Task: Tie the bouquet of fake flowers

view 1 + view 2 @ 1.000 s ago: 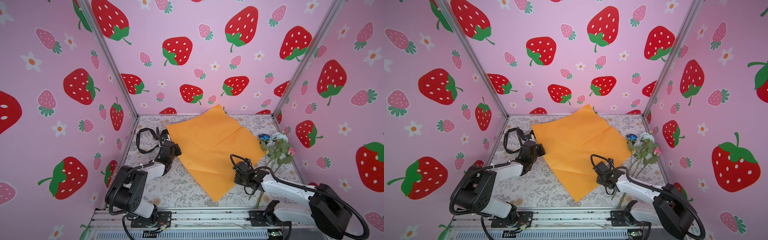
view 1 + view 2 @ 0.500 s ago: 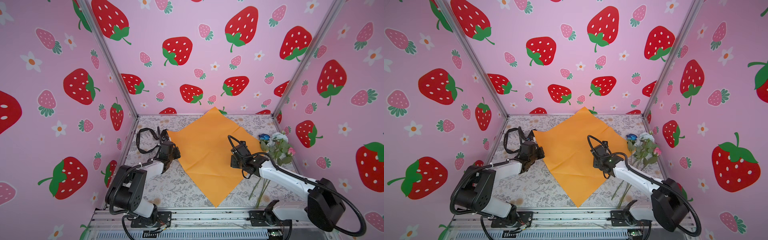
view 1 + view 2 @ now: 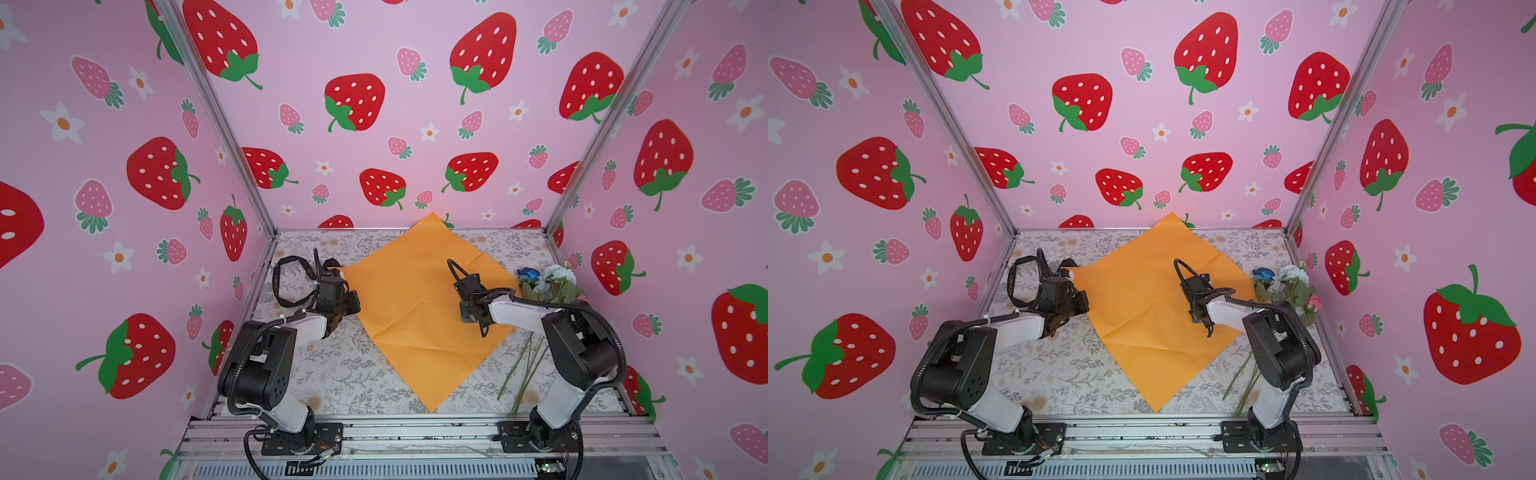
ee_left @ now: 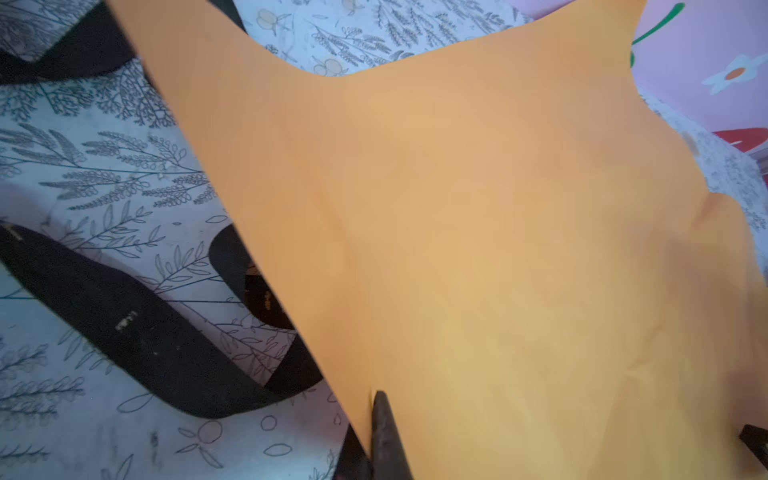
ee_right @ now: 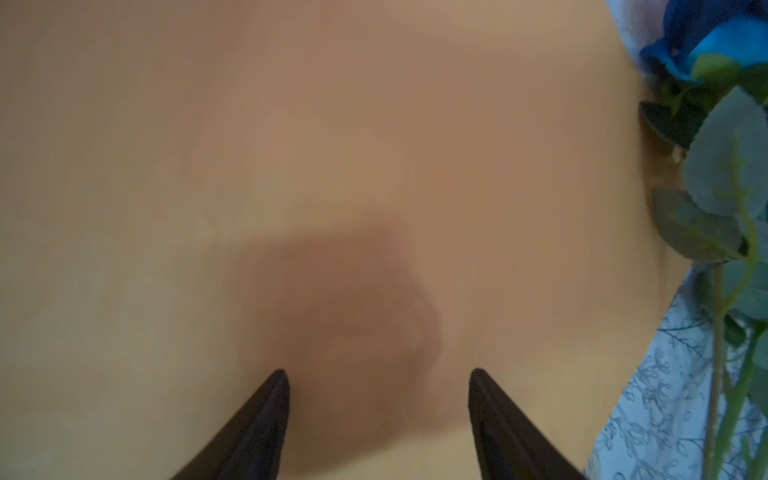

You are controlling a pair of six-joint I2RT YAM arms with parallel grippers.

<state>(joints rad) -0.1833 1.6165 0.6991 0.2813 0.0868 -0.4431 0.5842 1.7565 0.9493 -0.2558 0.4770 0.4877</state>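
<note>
Left gripper [image 3: 350, 300] clamped on orange paper [image 3: 415, 324] corner, probably anchoring the sheet flat; right gripper [image 5: 378, 374] jaws apart, empty, above the sheet; bouquet [image 3: 548, 282] just beside, unwrapped.

White links [image 3: 307, 328], black joint housings [image 3: 266, 365], looping black cables [image 3: 455, 270], dark tapered claw fingers [image 5: 257, 424]

my left arm [image 3: 305, 326] stretches low and forward from its base, and the left gripper [image 3: 354, 300] has its jaws clamped tight on a corner of the orange paper [image 3: 415, 316]. my right arm [image 3: 519, 315] is folded at the elbow and reaches in toward the middle, wrist pitched down. the right gripper [image 5: 378, 371] hangs with jaws spread wide, nothing between them.
</note>
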